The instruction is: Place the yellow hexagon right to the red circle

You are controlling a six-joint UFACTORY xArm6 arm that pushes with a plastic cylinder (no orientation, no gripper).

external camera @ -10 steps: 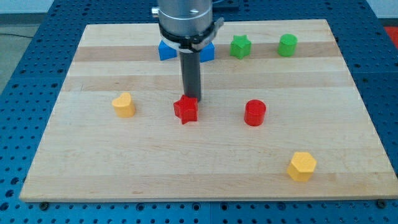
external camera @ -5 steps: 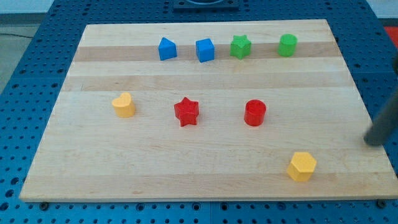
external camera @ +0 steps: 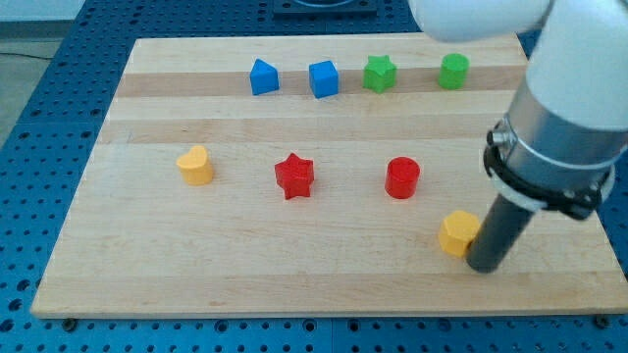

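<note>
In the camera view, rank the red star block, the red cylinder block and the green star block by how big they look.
1. red star block and red cylinder block: about alike, no clear order.
2. green star block: slightly smaller, though it lies further up the view, so distance may explain this.

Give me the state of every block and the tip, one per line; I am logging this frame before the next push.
yellow hexagon: below-right of the red circle, touched by my tip
my tip: against the hexagon's right side
red circle: upright, apart
red star: flat, apart
yellow block: alone at the view's left
blue block: top row
blue cube: top row
green star: top row
green block: top row
</note>
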